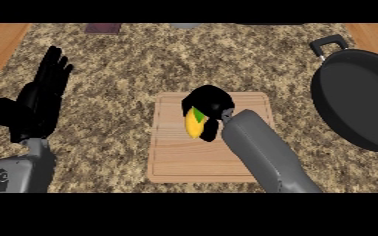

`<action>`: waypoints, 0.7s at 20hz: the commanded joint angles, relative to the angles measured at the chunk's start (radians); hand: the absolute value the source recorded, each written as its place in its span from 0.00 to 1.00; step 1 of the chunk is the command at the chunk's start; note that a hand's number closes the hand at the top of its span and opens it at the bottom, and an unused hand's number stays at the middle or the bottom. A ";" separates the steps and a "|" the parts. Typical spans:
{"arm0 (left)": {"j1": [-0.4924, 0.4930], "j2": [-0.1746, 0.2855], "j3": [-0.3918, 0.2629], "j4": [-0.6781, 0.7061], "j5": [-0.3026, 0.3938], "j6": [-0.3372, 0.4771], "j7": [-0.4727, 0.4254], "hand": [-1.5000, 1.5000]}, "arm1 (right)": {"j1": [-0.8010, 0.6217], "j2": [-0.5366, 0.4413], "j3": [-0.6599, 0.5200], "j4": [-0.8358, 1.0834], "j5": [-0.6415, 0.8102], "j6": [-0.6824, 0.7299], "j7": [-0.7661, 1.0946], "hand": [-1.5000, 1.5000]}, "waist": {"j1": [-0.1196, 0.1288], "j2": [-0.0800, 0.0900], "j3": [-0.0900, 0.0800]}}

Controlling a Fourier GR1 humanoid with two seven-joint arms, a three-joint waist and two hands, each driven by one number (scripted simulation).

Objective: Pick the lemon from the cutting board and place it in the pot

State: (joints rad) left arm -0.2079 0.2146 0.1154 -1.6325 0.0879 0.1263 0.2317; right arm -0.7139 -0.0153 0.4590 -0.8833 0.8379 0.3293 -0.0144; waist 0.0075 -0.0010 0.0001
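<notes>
Right robot hand [210, 102]: curled round the lemon [195, 123], over the cutting board [184, 165].
Lemon axis: ran roughly near to far.
Pot [347, 100]: lay well to the right, nearer this hand.
Left robot hand [40, 97]: spread, resting at left.

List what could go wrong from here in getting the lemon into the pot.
1. The right hand curls its fingers round the lemon over the cutting board, but part of the lemon sticks out at one side. It may slip free during the carry.
2. The pot sits well off to the right, partly cut off by the view's edge. The hand or the lemon may catch its near rim on the way in.
</notes>
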 commanded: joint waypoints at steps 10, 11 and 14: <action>0.034 0.009 0.055 0.025 -0.008 0.010 -0.018 0.50 | 0.409 -0.103 0.156 -0.390 0.018 -0.009 0.084 1.00 | -0.080 -0.024 -0.001; 0.074 0.007 0.052 0.009 -0.010 0.004 -0.024 0.50 | 0.472 -0.125 0.178 -0.418 0.029 -0.036 0.083 1.00 | -0.094 -0.032 -0.002; 0.070 0.019 0.064 0.008 0.010 -0.015 -0.022 0.50 | 0.621 -0.212 0.212 -0.648 0.042 -0.049 0.120 1.00 | -0.094 -0.027 -0.003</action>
State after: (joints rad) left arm -0.1619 0.2248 0.1647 -1.6253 0.0893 0.1214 0.2179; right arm -0.2900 -0.1344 0.6094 -1.3268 0.8601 0.2766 0.0655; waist -0.0637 -0.0308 0.0001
